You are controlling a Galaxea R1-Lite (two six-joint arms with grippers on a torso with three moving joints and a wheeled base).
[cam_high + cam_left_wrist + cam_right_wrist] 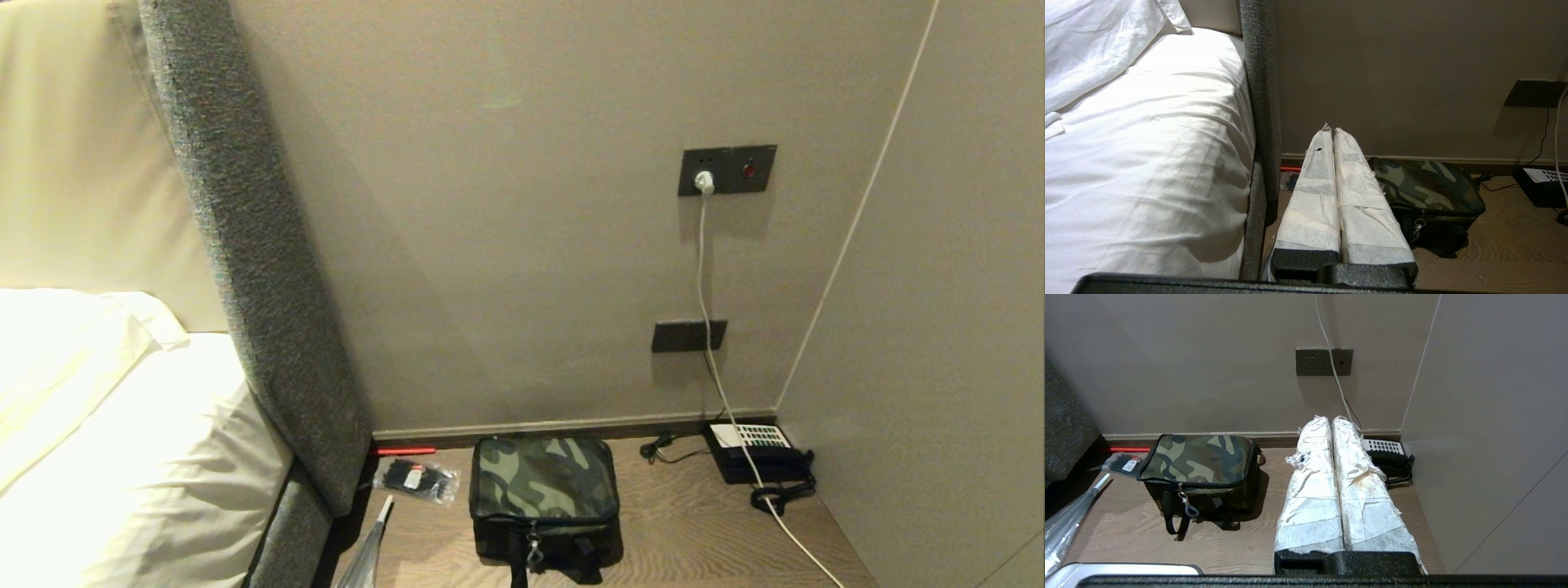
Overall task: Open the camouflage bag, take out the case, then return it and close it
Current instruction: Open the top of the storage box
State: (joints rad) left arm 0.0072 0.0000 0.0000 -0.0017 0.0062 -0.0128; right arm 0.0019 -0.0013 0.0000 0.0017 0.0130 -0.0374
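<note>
The camouflage bag point(543, 490) sits zipped shut on the wooden floor, near the wall, with its zip pull point(533, 554) hanging at the front; it also shows in both wrist views point(1425, 185) point(1198, 459). The case is hidden. My left gripper point(1332, 130) hangs shut and empty, white-wrapped fingers pressed together, short of the bag and toward the bed side. Also shut and empty, my right gripper point(1330, 418) hangs short of the bag on the telephone side. Neither gripper shows in the head view.
A black telephone point(755, 453) with a white keypad stands by the corner wall, a white cable point(710, 327) running up to a socket. A clear packet of black ties point(416, 479) and a red pen point(404, 450) lie beside the grey headboard point(253, 286). The bed point(122, 457) is left.
</note>
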